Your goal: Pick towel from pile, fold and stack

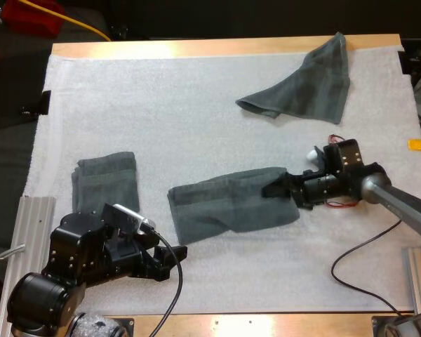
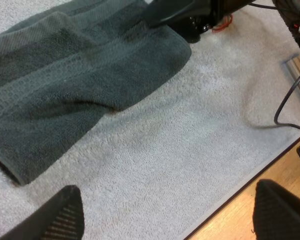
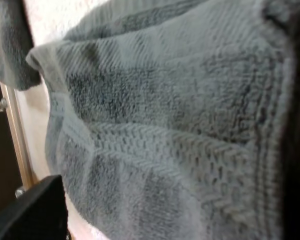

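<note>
Nearest, at seven o'clock on the mat [image 1: 196, 119], the left gripper [image 1: 175, 253] hangs with its fingers spread apart and clear of everything. The middle towel [image 1: 224, 207] lies half folded just off it toward two o'clock. The right gripper [image 1: 274, 188] is clamped on that towel's three o'clock end, while a folded towel [image 1: 105, 179] lies at nine o'clock and a crumpled towel [image 1: 305, 88] at one o'clock, well apart from both grippers.

You had open white mat [image 1: 161, 105] across the far left and between the centre towel [image 1: 231, 207] and the crumpled towel [image 1: 305, 84]. The folded towel [image 1: 105, 181] blocked the near left; the right gripper [image 1: 277, 186], clamped on the centre towel's right edge, barred that side.
</note>
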You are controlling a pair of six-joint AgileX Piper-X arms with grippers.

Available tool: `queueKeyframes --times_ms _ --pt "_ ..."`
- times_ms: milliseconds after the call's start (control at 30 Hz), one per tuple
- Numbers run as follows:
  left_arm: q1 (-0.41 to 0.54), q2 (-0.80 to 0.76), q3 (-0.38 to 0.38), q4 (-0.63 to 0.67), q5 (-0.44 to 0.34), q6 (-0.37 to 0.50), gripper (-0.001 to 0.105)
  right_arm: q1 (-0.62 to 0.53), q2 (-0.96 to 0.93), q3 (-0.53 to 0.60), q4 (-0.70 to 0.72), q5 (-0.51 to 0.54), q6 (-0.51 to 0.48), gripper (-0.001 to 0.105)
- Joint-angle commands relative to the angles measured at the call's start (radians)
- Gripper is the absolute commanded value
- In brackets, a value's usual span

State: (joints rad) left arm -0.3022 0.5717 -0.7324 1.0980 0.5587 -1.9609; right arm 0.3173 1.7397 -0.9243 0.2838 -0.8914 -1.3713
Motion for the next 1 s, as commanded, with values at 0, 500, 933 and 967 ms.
queueKeyframes --times_ms 0,500,933,967 --pt "-0.002 -0.005 -0.007 0.000 0.003 -0.003 0.068 0.026 0.020 0.007 0.023 -0.003 0.008 0.078" --pt "-0.002 -0.005 -0.007 0.000 0.006 -0.016 0.068 0.048 0.020 0.007 0.011 0.080 0.095 0.014" --pt "-0.002 -0.005 -0.007 0.000 0.006 -0.016 0.068 0.048 -0.075 0.007 0.103 0.340 0.081 0.002" --pt "-0.002 -0.005 -0.007 0.000 0.006 -0.016 0.068 0.048 -0.099 0.007 0.122 0.385 0.077 0.002"
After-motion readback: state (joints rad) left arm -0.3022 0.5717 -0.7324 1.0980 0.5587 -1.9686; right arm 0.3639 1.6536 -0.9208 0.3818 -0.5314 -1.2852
